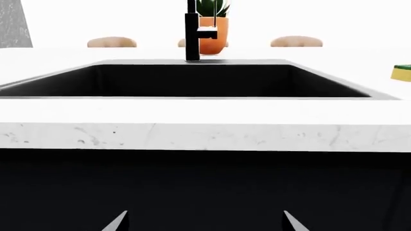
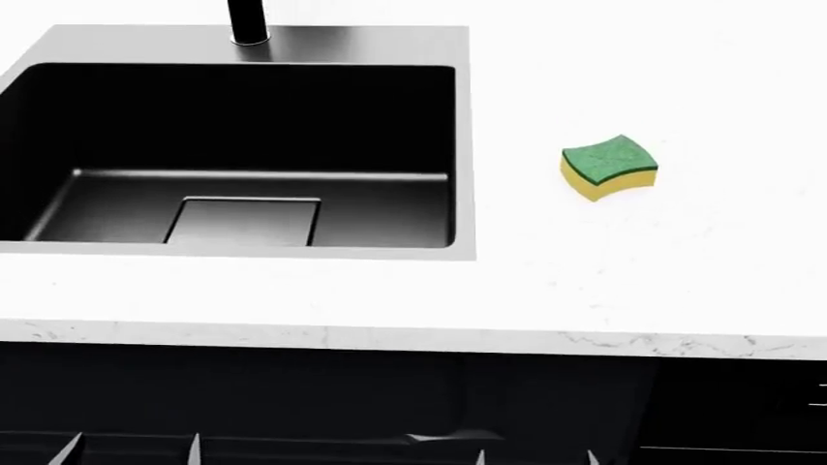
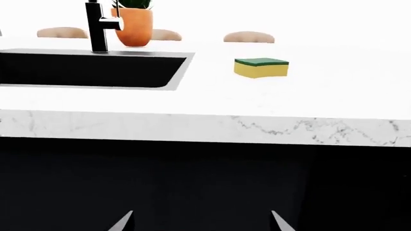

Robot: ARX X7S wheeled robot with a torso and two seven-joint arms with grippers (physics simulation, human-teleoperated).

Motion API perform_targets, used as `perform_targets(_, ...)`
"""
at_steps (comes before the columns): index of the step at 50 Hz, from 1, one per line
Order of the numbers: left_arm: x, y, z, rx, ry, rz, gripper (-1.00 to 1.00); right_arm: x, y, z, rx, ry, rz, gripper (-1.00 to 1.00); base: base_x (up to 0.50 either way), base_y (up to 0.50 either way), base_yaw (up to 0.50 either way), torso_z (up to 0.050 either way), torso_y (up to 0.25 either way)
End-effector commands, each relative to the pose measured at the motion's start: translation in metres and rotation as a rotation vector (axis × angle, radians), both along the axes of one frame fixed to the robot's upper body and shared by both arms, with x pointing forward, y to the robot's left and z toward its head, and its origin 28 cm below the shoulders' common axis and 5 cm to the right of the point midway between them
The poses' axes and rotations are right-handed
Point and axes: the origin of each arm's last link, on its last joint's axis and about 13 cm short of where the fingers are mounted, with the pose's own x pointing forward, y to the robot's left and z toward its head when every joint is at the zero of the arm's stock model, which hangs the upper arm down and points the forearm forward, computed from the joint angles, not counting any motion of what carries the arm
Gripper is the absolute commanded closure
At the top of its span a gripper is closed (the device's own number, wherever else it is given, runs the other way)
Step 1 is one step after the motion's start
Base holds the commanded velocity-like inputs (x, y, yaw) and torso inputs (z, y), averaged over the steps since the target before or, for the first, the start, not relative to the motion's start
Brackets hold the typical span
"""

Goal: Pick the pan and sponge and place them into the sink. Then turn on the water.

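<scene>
The sink point(image 2: 463, 145) occupies the upper left of the head view, recessed into the white marble bench point(image 2: 621, 281). Its square drain plate point(image 2: 243, 221) lies on the basin floor, and the basin holds nothing else. The base of the black faucet point(image 2: 247, 21) stands on the sink's rear rim at the top edge of the frame; no stream is visible from it.

The sponge point(image 2: 609, 167) lies on the bench at right of centre, green side up, well apart from the sink's right rim. The pan appears in none of the views.

Both end effectors sit below the bench edge, in front of the dark cabinet front point(image 2: 387, 397). The left end effector point(image 1: 204, 222) shows two fingertips spread apart with nothing between them. The right end effector point(image 3: 200, 222) likewise shows its fingertips parted and empty.

In the right wrist view, an orange pot point(image 3: 134, 26) stands behind the faucet.
</scene>
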Motion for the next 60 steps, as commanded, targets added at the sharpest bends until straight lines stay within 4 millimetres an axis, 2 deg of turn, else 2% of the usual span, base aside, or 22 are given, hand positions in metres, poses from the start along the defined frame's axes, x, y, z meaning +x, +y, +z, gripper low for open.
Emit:
perform_targets(1, -0.005, 0.002, 0.0, -0.02, 0.017, -0.021, -1.0, 0.003, 0.003, 0.004, 0.021, -0.031, 0.017, -1.0, 0.0, 0.0, 0.0, 0.0, 0.0)
perform_targets(4, -0.004, -0.002, 0.004, -0.043, 0.011, -0.037, -1.0, 0.009, 0.006, 0.008, 0.053, -0.037, 0.038, -1.0, 0.0, 0.0, 0.0, 0.0, 0.0)
perform_targets(9, 0.002, -0.004, 0.027, -0.005, 0.023, -0.06, -1.0, 0.022, 0.006, 0.039, 0.034, -0.088, 0.061, -1.0, 0.0, 0.0, 0.0, 0.0, 0.0)
perform_targets(10, 0.006, -0.004, 0.035, 0.0, 0.032, -0.079, -1.0, 0.023, 0.004, 0.053, -0.008, -0.097, 0.045, -1.0, 0.0, 0.0, 0.0, 0.0, 0.0)
perform_targets(11, 0.006, -0.004, 0.039, 0.007, 0.025, -0.087, -1.0, 0.023, 0.004, 0.059, 0.003, -0.104, 0.046, -1.0, 0.0, 0.0, 0.0, 0.0, 0.0)
perform_targets(13, 0.012, -0.005, 0.062, 0.019, 0.01, -0.077, -1.0, 0.023, -0.001, 0.081, 0.018, -0.109, 0.051, -1.0, 0.0, 0.0, 0.0, 0.0, 0.0)
perform_targets(16, 0.014, 0.0, 0.081, 0.036, -0.012, -0.08, -1.0, 0.021, -0.006, 0.101, -0.047, -0.118, 0.025, -1.0, 0.0, 0.0, 0.0, 0.0, 0.0)
perform_targets(20, 0.019, 0.003, 0.108, 0.014, -0.06, -0.08, -1.0, 0.018, -0.018, 0.127, -0.041, -0.147, 0.0, -1.0, 0.0, 0.0, 0.0, 0.0, 0.0)
perform_targets(22, 0.025, 0.01, 0.125, 0.022, 0.02, -0.007, -1.0, 0.02, -0.023, 0.14, -0.006, -0.116, 0.048, -1.0, 0.0, 0.0, 0.0, 0.0, 0.0)
perform_targets(25, 0.031, 0.009, 0.143, 0.052, -0.019, -0.036, -1.0, 0.019, -0.033, 0.164, -0.039, -0.163, -0.034, -1.0, 0.0, 0.0, 0.0, 0.0, 0.0)
perform_targets(30, 0.036, 0.011, 0.163, 0.053, -0.032, -0.042, -1.0, 0.019, -0.037, 0.18, -0.043, -0.141, -0.032, -1.0, 0.0, 0.0, 0.0, 0.0, 0.0)
perform_targets(32, 0.039, 0.009, 0.184, 0.057, -0.061, -0.053, -1.0, 0.02, -0.038, 0.191, -0.042, -0.161, -0.042, -1.0, 0.0, 0.0, 0.0, 0.0, 0.0)
perform_targets(33, 0.04, 0.01, 0.188, 0.055, -0.063, -0.031, -1.0, 0.02, -0.039, 0.193, -0.037, -0.138, -0.046, -1.0, 0.0, 0.0, 0.0, 0.0, 0.0)
perform_targets(34, 0.039, 0.012, 0.187, 0.027, -0.063, -0.027, -1.0, 0.017, -0.041, 0.195, -0.147, -0.128, -0.133, -1.0, 0.0, 0.0, 0.0, 0.0, 0.0)
perform_targets(36, 0.038, 0.011, 0.178, 0.037, -0.045, -0.041, -1.0, 0.016, -0.039, 0.195, -0.1, -0.144, -0.081, -1.0, 0.0, 0.0, 0.0, 0.0, 0.0)
perform_targets(40, 0.036, 0.011, 0.173, 0.072, -0.03, -0.039, -1.0, 0.013, -0.041, 0.183, -0.04, -0.161, -0.065, -1.0, 0.07, 0.0, 0.0, 0.0, 0.0)
perform_targets(51, 0.033, 0.016, 0.165, 0.06, -0.015, -0.041, -1.0, 0.013, -0.045, 0.174, -0.071, -0.126, -0.084, -1.0, 0.31, 0.03, 0.0, 0.0, 0.0)
perform_targets(52, 0.034, 0.015, 0.164, 0.061, -0.014, -0.039, -1.0, 0.013, -0.046, 0.173, -0.107, -0.117, -0.126, -1.0, 0.45, 0.16, 0.0, 0.0, 0.0)
perform_targets(60, 0.033, 0.018, 0.159, 0.062, -0.007, -0.047, -1.0, 0.013, -0.047, 0.167, -0.079, -0.113, -0.101, -1.0, 0.45, 0.16, 0.0, 0.0, 0.0)
